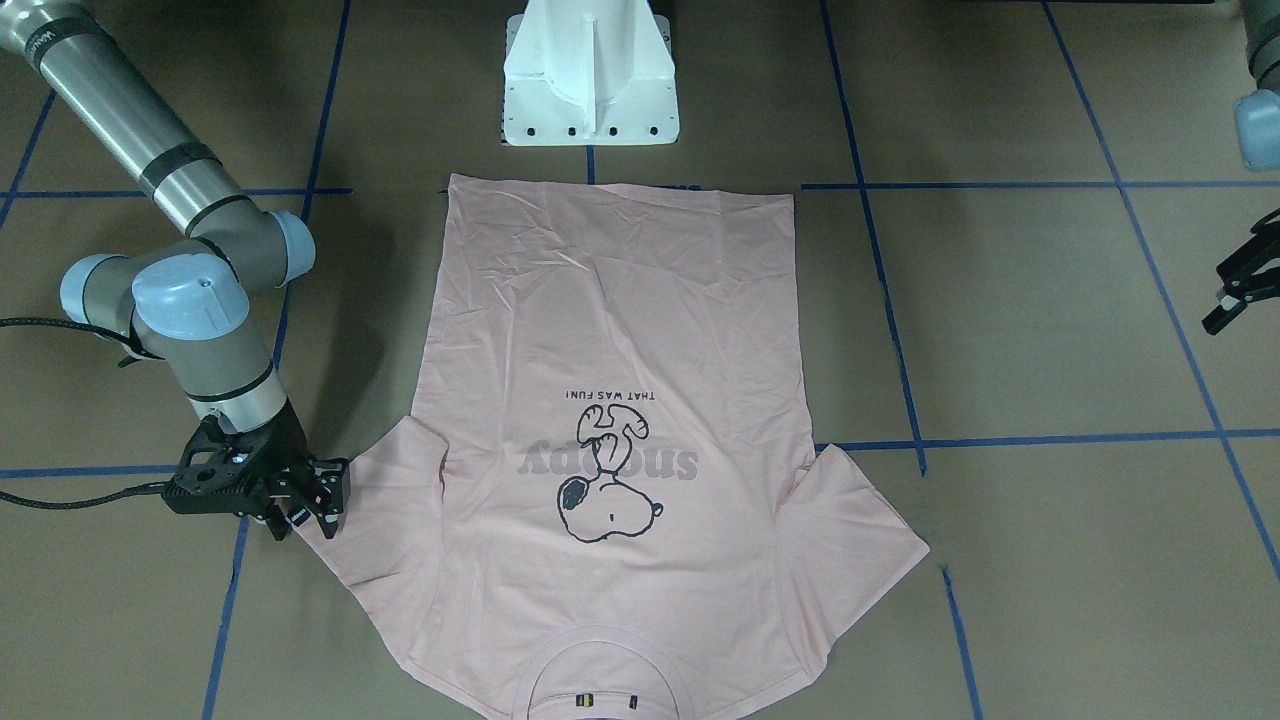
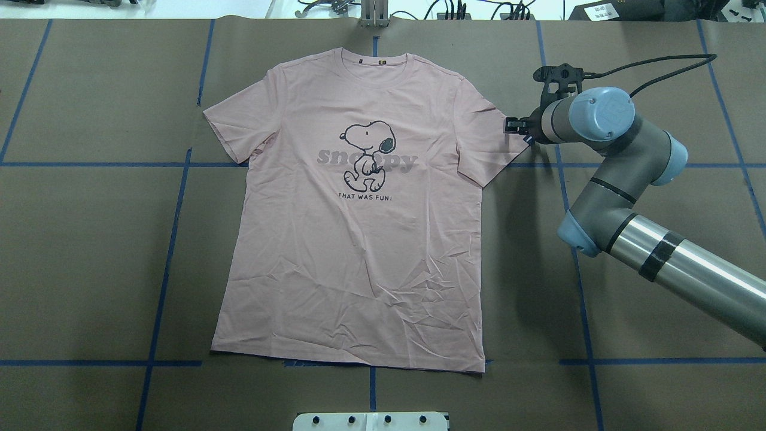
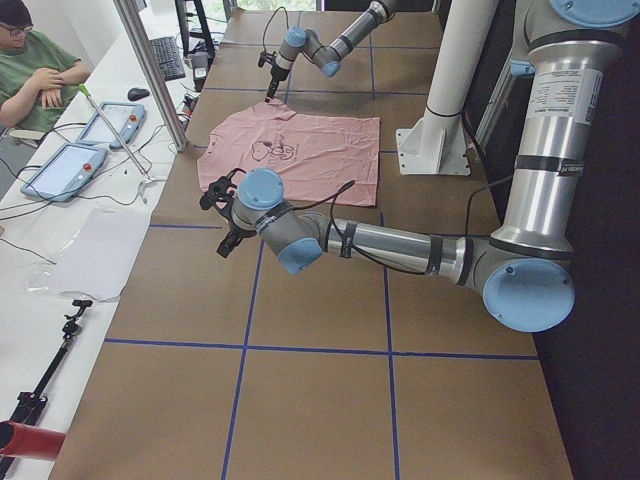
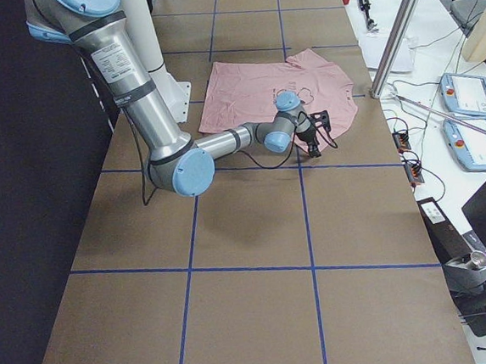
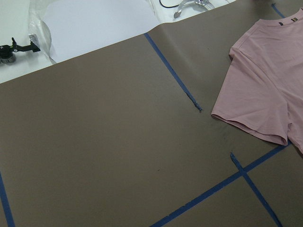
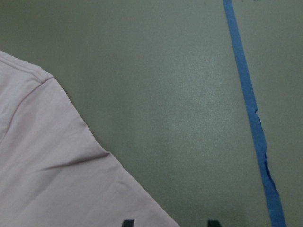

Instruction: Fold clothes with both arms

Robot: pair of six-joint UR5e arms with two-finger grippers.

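The pale pink T-shirt (image 2: 359, 239) lies flat on the brown table, Snoopy print up, collar at the far edge; it also shows in the front view (image 1: 620, 330). My right gripper (image 2: 516, 127) is low at the outer hem of the shirt's right-hand sleeve (image 1: 375, 500). In the right wrist view its fingertips (image 6: 127, 222) stand apart, one over the sleeve edge (image 6: 57, 179) and one over bare table, holding nothing. My left gripper (image 1: 1232, 295) is open and empty, well away from the shirt, out of the overhead view. The left wrist view shows the other sleeve (image 5: 258, 94) at a distance.
The white pedestal base (image 1: 590, 80) stands just behind the shirt's bottom hem. Blue tape lines (image 2: 173, 239) grid the brown table. A seated person (image 3: 35, 80) and tablets (image 3: 110, 125) are on the white bench past the table's far edge.
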